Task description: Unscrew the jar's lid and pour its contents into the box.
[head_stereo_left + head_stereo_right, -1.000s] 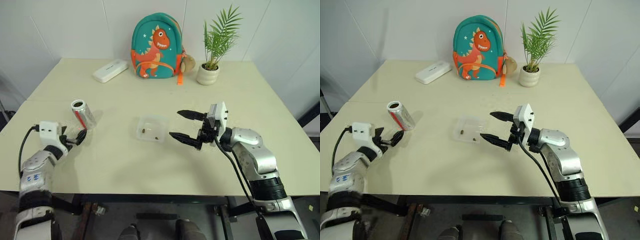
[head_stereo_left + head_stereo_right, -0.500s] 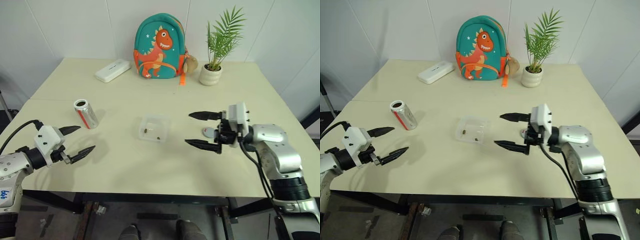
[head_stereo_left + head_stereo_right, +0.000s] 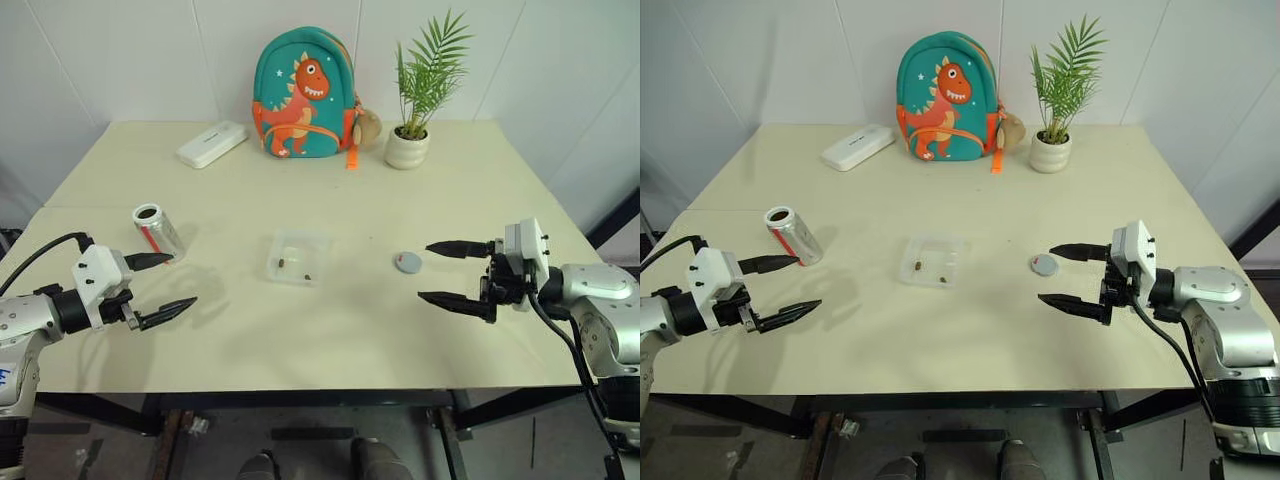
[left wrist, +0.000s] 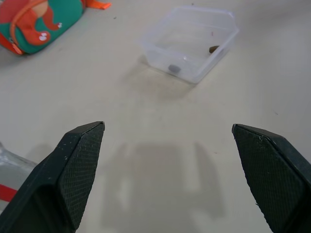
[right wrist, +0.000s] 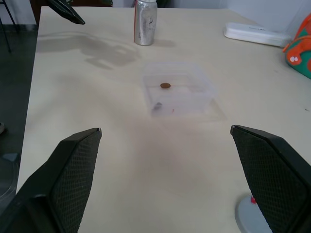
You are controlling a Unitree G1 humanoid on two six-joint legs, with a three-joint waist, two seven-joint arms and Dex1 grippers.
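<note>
The silvery jar (image 3: 157, 229) with red markings stands open-topped on the table's left side. My left gripper (image 3: 183, 279) hovers open and empty just in front of it, a little to its right. The clear box (image 3: 299, 258) sits mid-table with a few tiny brown contents (image 5: 165, 85) inside. To its right the grey lid (image 3: 408, 263) lies flat on the table. My right gripper (image 3: 424, 270) is open and empty just right of the lid, pointing toward it. The wrist views show both pairs of fingers spread wide, with the box (image 4: 192, 43) ahead of them.
At the back of the table are a teal dinosaur backpack (image 3: 303, 95), a potted plant (image 3: 407, 150) and a flat white case (image 3: 211, 143). The table's front edge (image 3: 320, 385) runs just below both grippers.
My left gripper has drawn back from the jar, risen and turned toward the table's middle. My right gripper has moved right, away from the box, leaving the lid lying uncovered on the table.
</note>
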